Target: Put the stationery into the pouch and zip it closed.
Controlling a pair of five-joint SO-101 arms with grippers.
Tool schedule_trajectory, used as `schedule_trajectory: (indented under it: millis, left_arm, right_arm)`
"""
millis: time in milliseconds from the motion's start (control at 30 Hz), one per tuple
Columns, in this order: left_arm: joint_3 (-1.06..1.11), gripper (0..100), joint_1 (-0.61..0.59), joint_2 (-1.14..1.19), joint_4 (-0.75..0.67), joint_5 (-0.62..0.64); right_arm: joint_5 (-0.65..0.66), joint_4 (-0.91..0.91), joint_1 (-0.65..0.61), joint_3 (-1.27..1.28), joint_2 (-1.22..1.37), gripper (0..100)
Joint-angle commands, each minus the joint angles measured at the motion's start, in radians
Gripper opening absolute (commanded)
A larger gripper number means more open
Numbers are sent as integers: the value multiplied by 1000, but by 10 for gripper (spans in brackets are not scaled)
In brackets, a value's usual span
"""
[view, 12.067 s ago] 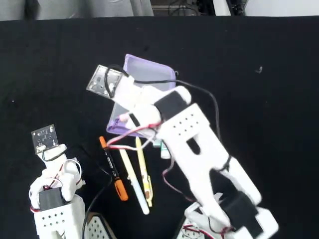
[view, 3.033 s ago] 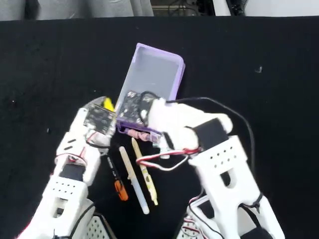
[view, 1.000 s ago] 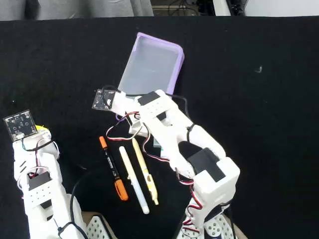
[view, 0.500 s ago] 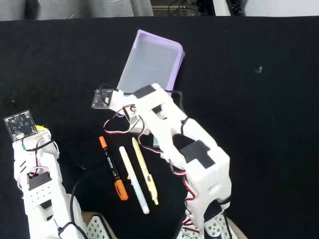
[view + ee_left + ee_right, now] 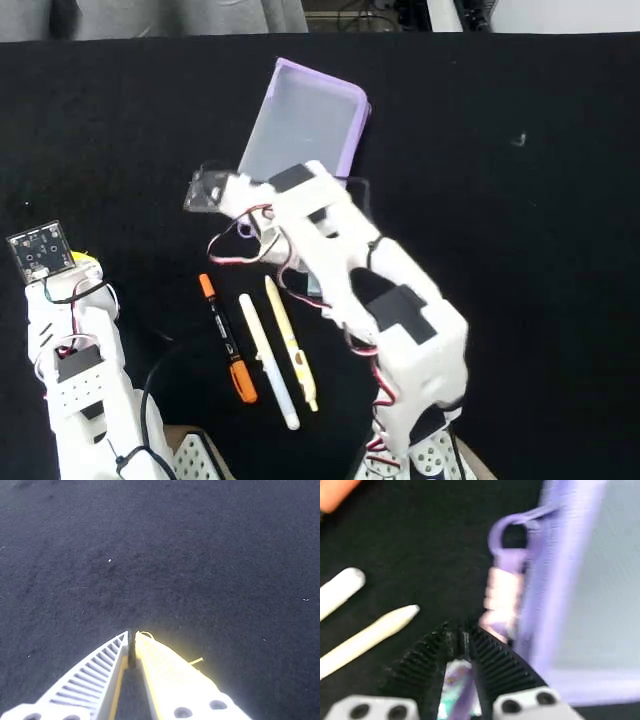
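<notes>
Three pens (image 5: 267, 360) are laid on the desk (image 5: 520, 250) near the pouch (image 5: 305, 125), at whose zipper the right hand (image 5: 457, 630) is clenched (the left hand (image 5: 134, 636) too, but away from the pouch).

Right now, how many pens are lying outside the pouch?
3. A black pen with orange ends, a white pen beside it and a yellow pen next to that lie side by side close to the purple pouch. The right arm may hide more.
</notes>
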Motion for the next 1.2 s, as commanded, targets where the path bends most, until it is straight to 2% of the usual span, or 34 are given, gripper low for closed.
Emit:
schedule_trajectory:
  millis: [0,167,267,367,533,700,833,1167]
  left_arm:
    - [-8,30,8,-17,-2,14]
    - [-8,30,8,-17,-2,14]
    - [-8,30,10,-17,-2,14]
    - [-8,30,10,-17,-2,14]
    - [-8,30,10,-17,-2,14]
    - [-8,30,10,-17,-2,14]
    - [-7,30,10,-17,-2,14]
    - [-7,30,10,-17,-2,14]
  right_arm:
    - [-34,-57,81,15,-150,11]
    - [-31,-104,144,119,-300,11]
    - [-32,-160,118,206,-348,15]
    - [-35,-265,49,291,-346,35]
    - [-110,-367,2,337,-332,192]
    - [-118,-365,0,266,-197,163]
    - [-120,-321,0,139,-45,159]
    - [-123,-18,2,-249,237,158]
